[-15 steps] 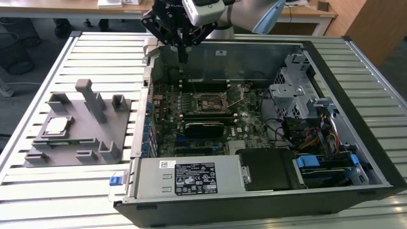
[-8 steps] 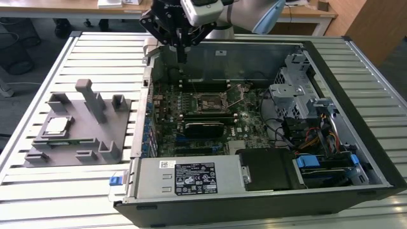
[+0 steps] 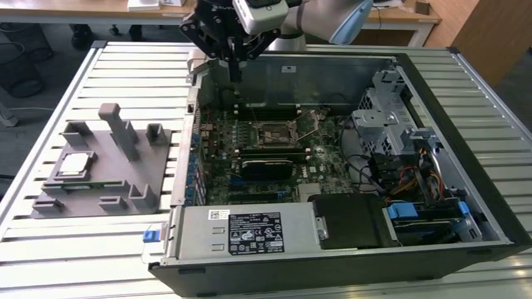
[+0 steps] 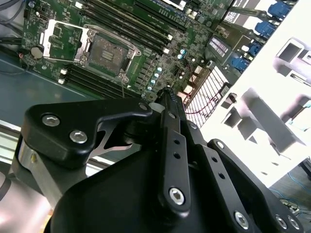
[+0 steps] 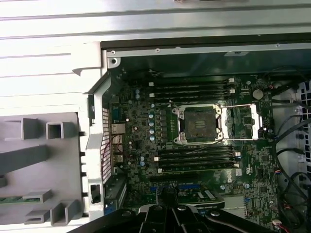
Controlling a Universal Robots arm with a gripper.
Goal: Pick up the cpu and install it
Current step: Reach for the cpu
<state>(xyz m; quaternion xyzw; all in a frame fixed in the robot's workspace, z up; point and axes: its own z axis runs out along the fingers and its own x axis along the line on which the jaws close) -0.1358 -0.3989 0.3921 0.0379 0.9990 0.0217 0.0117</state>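
The cpu, a small silver-lidded square, lies flat on the grey fixture at the exterior view's left, outside the computer case. My gripper hangs over the case's far left corner, well away from the cpu, with its fingers shut together and nothing between them. Its black fingers taper to a point in the second wrist view. The motherboard's socket stands open with its load plate swung aside, and it shows in both wrist views.
The open computer case lies on a slatted white table. A black block sits below the socket, and a drive cage and cables fill the right side. Grey posts rise from the fixture.
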